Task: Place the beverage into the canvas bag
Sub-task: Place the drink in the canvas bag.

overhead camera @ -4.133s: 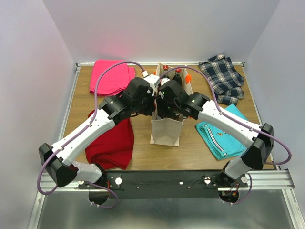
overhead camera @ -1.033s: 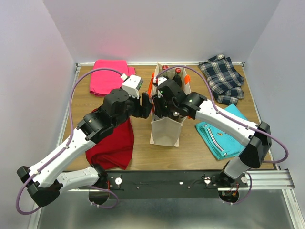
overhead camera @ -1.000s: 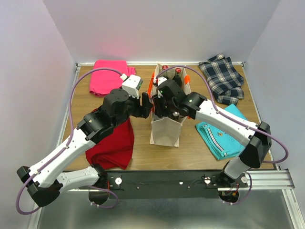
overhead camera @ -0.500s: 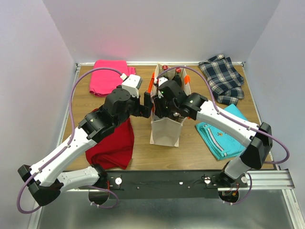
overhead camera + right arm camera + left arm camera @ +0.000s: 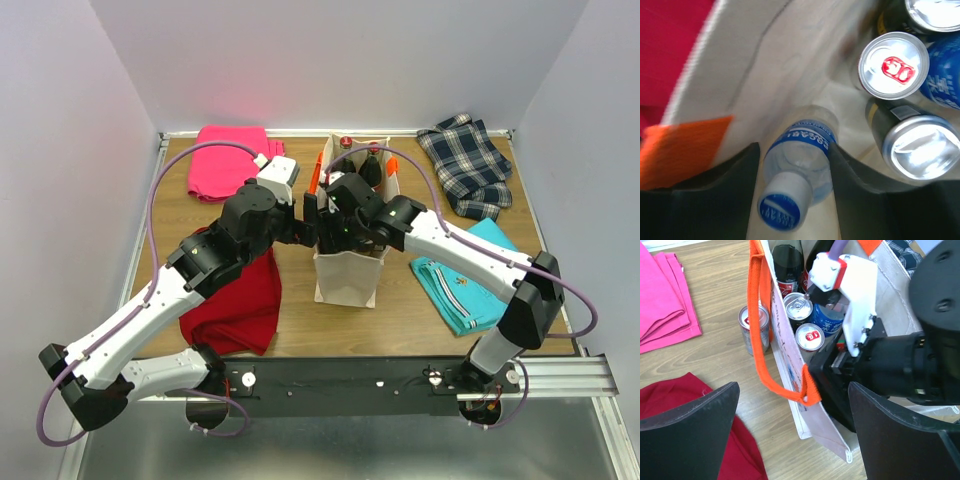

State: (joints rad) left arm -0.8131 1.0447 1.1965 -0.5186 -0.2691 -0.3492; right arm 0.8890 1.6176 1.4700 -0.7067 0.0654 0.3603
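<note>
The canvas bag (image 5: 348,280) stands upright mid-table with its orange handle (image 5: 760,340) hanging off its left wall (image 5: 790,375). My right gripper (image 5: 792,150) reaches down inside the bag (image 5: 765,65). A clear bottle with a blue label and white cap, the beverage (image 5: 800,155), stands between its fingers; the left finger sits slightly off it, so the gripper is open. Cans (image 5: 894,65) and two dark bottles (image 5: 787,262) fill the bag's far part. My left gripper (image 5: 794,390) hangs wide open at the bag's left rim, holding nothing.
A silver can (image 5: 751,327) stands on the table just left of the bag. Folded cloths lie around: pink (image 5: 232,160) at the back left, red (image 5: 235,300) at the front left, plaid (image 5: 468,165) at the back right, teal (image 5: 465,275) on the right.
My left jaws have spread wider beside the bag's handle. My right jaws have widened round the bottle inside the bag, and that wrist has shifted slightly left.
</note>
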